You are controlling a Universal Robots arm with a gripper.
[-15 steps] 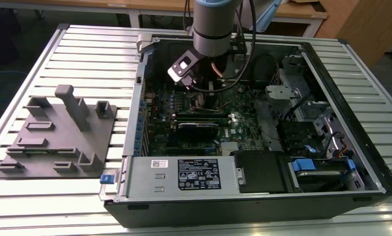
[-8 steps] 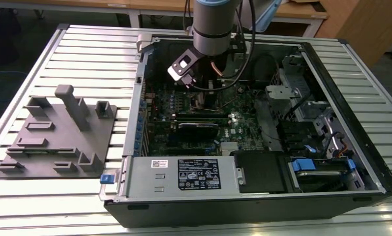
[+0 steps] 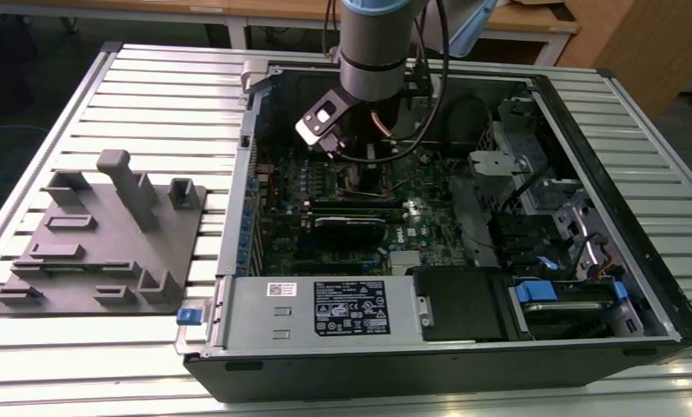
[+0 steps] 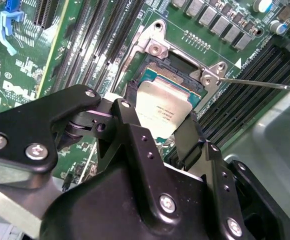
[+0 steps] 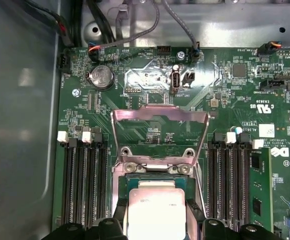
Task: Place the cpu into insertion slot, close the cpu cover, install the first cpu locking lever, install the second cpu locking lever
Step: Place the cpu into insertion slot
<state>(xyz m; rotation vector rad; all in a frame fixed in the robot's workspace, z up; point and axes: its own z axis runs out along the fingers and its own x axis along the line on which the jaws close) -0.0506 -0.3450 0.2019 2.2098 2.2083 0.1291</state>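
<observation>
Pincer [image 4: 157,122] is closed down narrow on the cpu [image 4: 162,111], with one black finger [image 4: 129,129] on each of two opposite edges. It sits right over the insertion slot [image 4: 182,62] on the motherboard [image 5: 82,130]. In the exterior view that spot is the upper middle of the frame, under the arm [image 3: 375,52]. Can't tell if the chip is seated in the socket or hanging just above it. The cpu cover [image 5: 160,115] stands raised on its hinge, clear of the chip, and a locking lever [image 4: 257,82] sticks out sideways, unlatched. Doing this bit well probably means keeping the chip dead flat and square to the socket and lowering it straight with no sideways slide, since any tilt could snag a corner.
</observation>
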